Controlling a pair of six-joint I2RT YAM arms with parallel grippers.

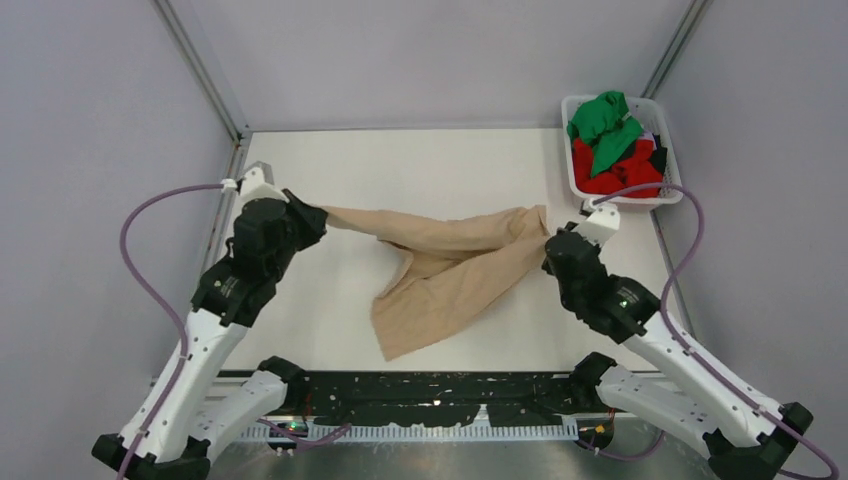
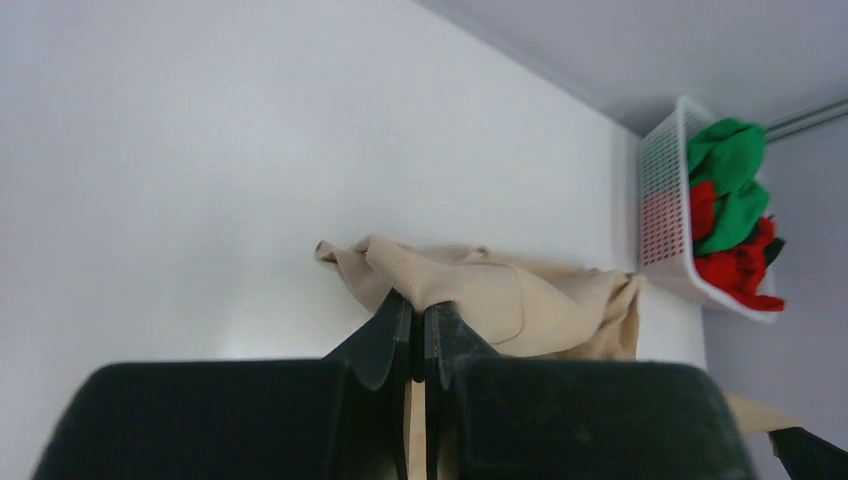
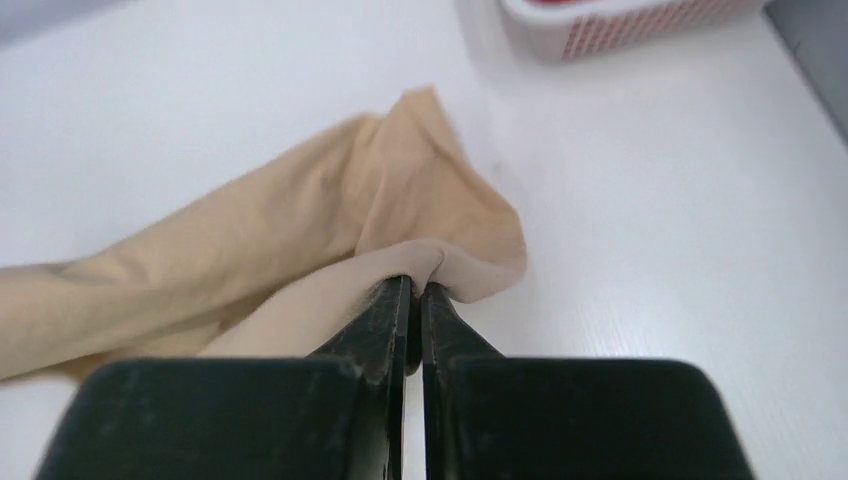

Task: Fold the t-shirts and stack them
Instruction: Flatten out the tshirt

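The beige-tan t-shirt [image 1: 450,270] hangs stretched between both grippers over the middle of the white table, its lower part trailing toward the near edge. My left gripper [image 1: 318,214] is shut on its left end, seen in the left wrist view [image 2: 418,305] with cloth [image 2: 500,290] bunched past the tips. My right gripper [image 1: 549,240] is shut on its right end, seen in the right wrist view [image 3: 413,285] with cloth [image 3: 300,230] spreading left. Green t-shirts [image 1: 605,125] and red t-shirts [image 1: 615,172] lie crumpled in the basket.
The white lattice basket [image 1: 668,150] stands at the table's far right corner, also in the left wrist view [image 2: 660,200]. Grey walls enclose the table on three sides. A black rail [image 1: 430,390] runs along the near edge between the arm bases.
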